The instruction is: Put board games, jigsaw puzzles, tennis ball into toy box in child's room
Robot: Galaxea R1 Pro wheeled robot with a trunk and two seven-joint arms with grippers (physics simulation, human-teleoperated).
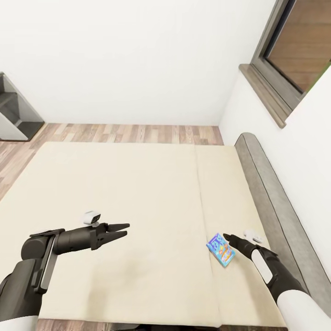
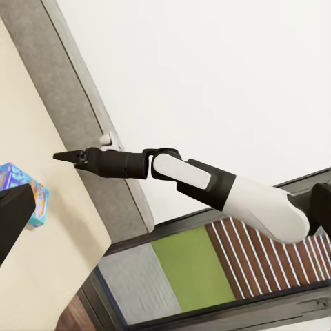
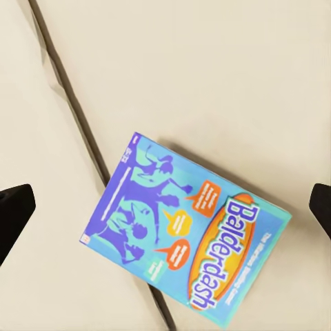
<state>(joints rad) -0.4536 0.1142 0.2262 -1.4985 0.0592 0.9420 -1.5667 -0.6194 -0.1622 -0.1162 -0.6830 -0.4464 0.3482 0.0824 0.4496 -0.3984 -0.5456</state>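
Observation:
A small blue board game (image 1: 221, 249), a box lettered Balderdash (image 3: 185, 231), lies flat on the cream bed (image 1: 138, 184), partly across the seam between the two panels, near the grey headboard. My right gripper (image 1: 229, 238) hovers just beside and above it, open, its two dark fingertips (image 3: 14, 214) wide apart on either side of the box (image 2: 22, 194) without touching it. My left gripper (image 1: 127, 229) hangs open and empty over the left panel of the bed, well to the left of the game. The right gripper (image 2: 63, 156) reaches in from the headboard side.
A padded grey headboard (image 1: 271, 197) runs along the bed's right side below a white wall with a dark-framed window (image 1: 294, 50). Wood-plank floor (image 1: 128, 133) lies beyond the bed. A dark grey shelf unit (image 1: 14, 115) stands at the far left.

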